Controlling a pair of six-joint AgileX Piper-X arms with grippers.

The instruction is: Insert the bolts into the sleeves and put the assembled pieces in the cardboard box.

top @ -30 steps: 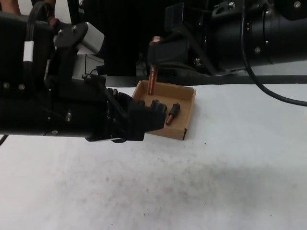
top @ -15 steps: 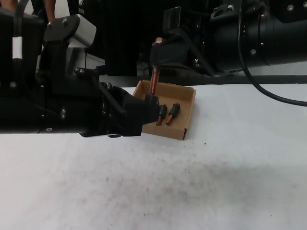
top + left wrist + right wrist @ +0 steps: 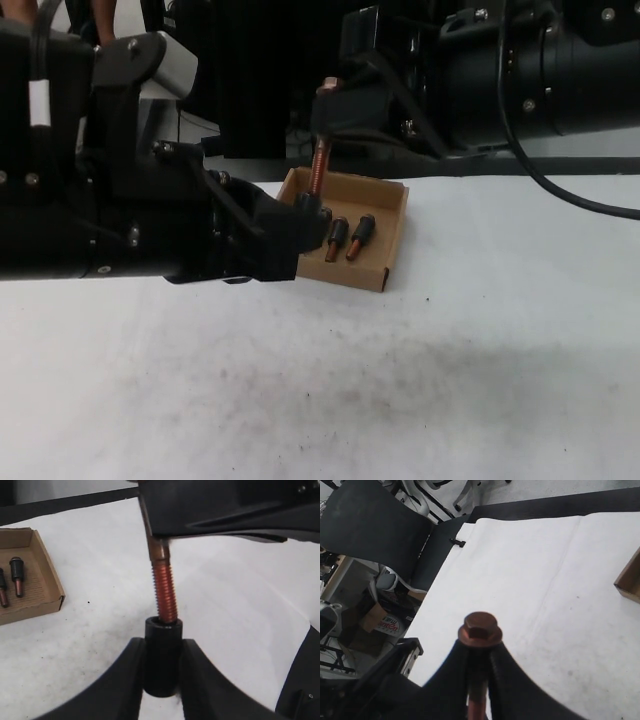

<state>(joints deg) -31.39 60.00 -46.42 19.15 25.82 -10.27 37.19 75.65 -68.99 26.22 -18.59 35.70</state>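
My left gripper point(image 3: 161, 672) is shut on a black sleeve point(image 3: 162, 655), held upright above the white bench. A copper bolt point(image 3: 163, 592) hangs straight down with its threaded tip in the sleeve's mouth. My right gripper point(image 3: 479, 662) is shut on that bolt just under its hex head point(image 3: 481, 628). In the high view the bolt point(image 3: 319, 165) stands upright between the right gripper point(image 3: 345, 105) and the left gripper point(image 3: 300, 230). Behind them lies the cardboard box point(image 3: 385, 275) with three assembled pieces point(image 3: 348, 237) inside.
White cloth covers the bench point(image 3: 450, 360), open at the front and right. In the left wrist view the box point(image 3: 47, 575) sits off to one side. A black strip point(image 3: 555, 507) runs along the bench's far edge, with chairs and clutter beyond.
The left gripper with the sleeve shifted left and settled under the bolt, uncovering a second piece in the box. The bolt's tip now meets the sleeve.
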